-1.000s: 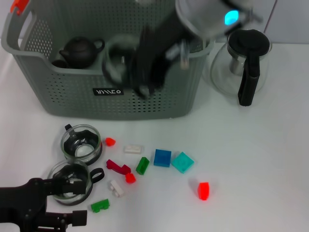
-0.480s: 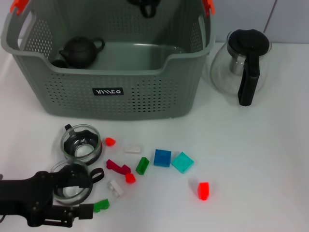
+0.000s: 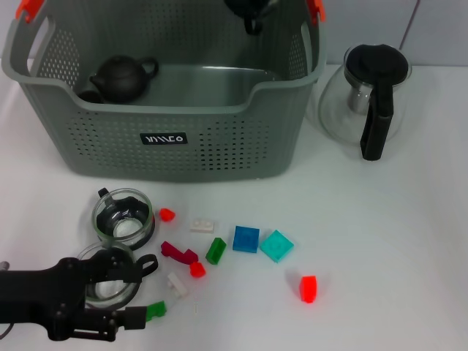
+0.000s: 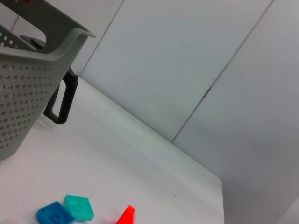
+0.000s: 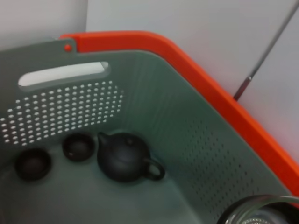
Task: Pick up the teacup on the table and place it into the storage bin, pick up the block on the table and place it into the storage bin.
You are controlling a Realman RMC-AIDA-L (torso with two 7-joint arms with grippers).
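Glass first: the near teacup (image 3: 106, 291) sits at the front-left of the tabletop (image 3: 380, 256). I've got the left gripper (image 3: 117, 274) above it, jaws wide open, which is how I'd want them for a side grab. They're not pinching yet. The second teacup (image 3: 123, 218) stands just behind it, untouched, and the blue block (image 3: 246, 238) and its scattered mates lie in front of the storage bin (image 3: 175, 110). The right gripper (image 3: 248, 13) hangs over the bin's back wall. Its wrist cam looks down on the black teapot (image 5: 125, 156) inside, plus a glass rim (image 5: 261, 210) at the corner, clenched in the gripper. Compared with a second ago, that arm no longer blurs across the bin's front, and since half a second ago it has slid sideways, while the left one has crept a touch further over the cup.
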